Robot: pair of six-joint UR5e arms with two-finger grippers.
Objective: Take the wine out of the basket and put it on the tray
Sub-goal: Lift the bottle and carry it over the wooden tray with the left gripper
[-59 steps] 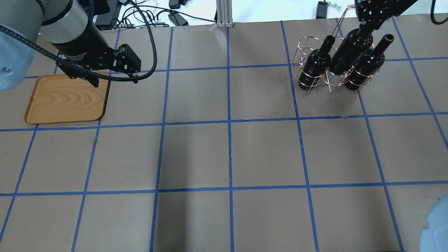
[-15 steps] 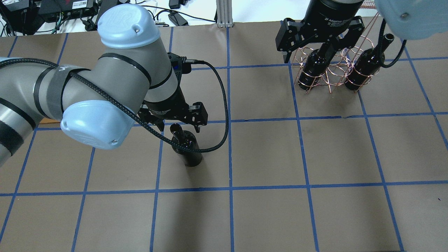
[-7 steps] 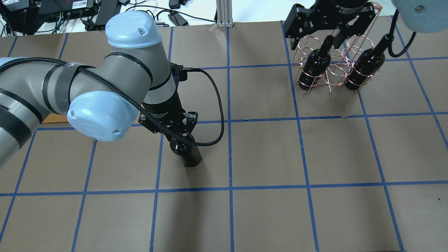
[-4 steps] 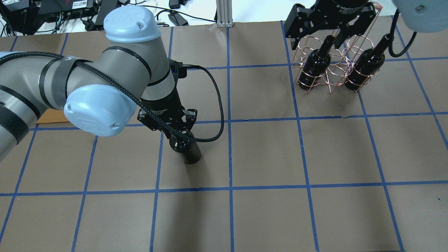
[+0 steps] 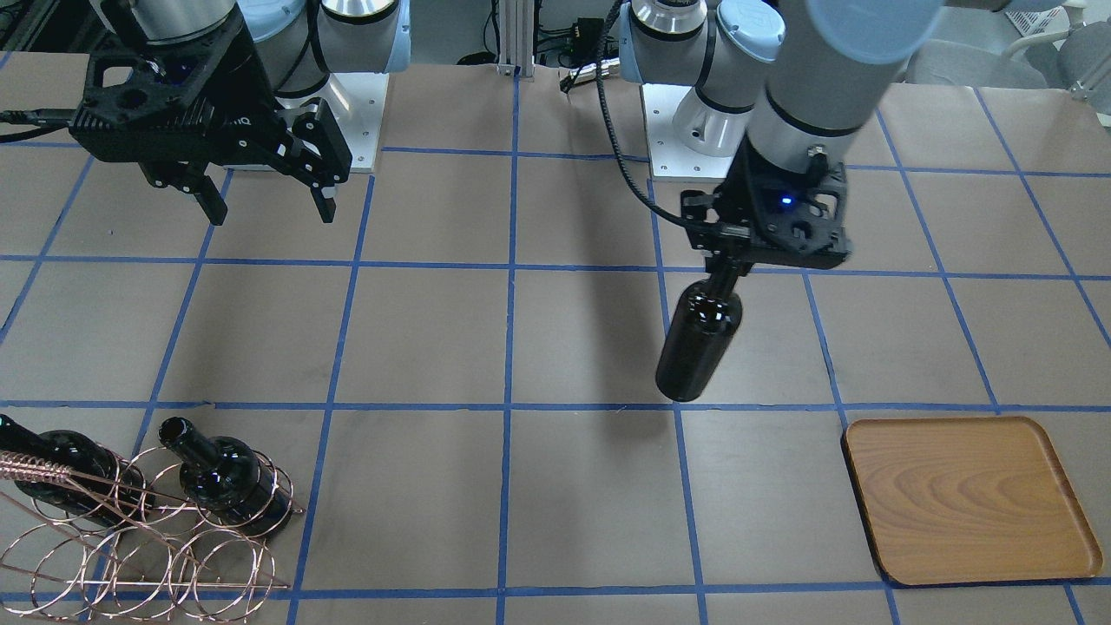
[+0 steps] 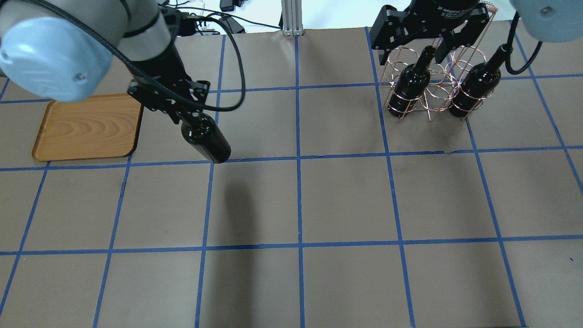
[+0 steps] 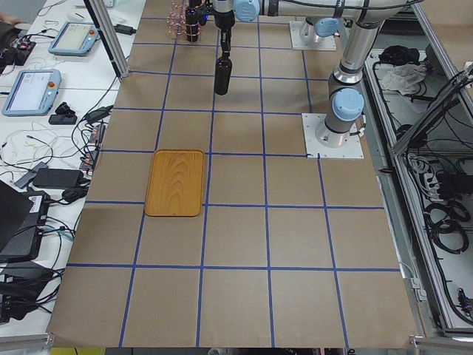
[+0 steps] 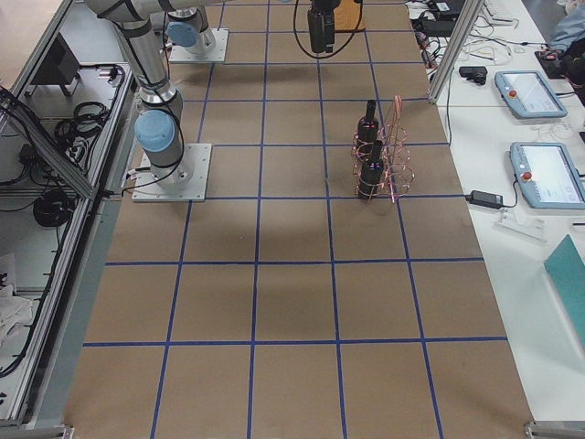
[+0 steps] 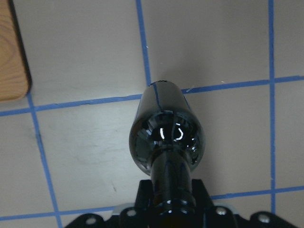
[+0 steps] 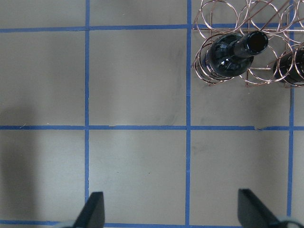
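Held only by its neck in the left gripper (image 6: pixel 189 119), the wine (image 6: pixel 207 141) hangs just beside the bare tray (image 6: pixel 86 127) near the table's far left corner and could swing or slip (glossy glass), while the basket (image 6: pixel 432 98) near the far right corner holds 2 bottles (image 6: pixel 410 84), the right gripper (image 5: pixel 271 208) nearby with jaws wide, empty.

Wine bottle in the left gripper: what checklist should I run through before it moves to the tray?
1. Left gripper shut on the neck of the wine bottle: ok.
2. Wine bottle lifted off the table: ok, its shadow lies apart from it.
3. Wine bottle over the tray: not ok, it hangs beside the tray.
4. Tray free to receive it: ok, nothing lies on it.
5. Right gripper out of the path: ok, open, on the side of the basket.
6. Wine bottle hanging plumb: cannot tell.
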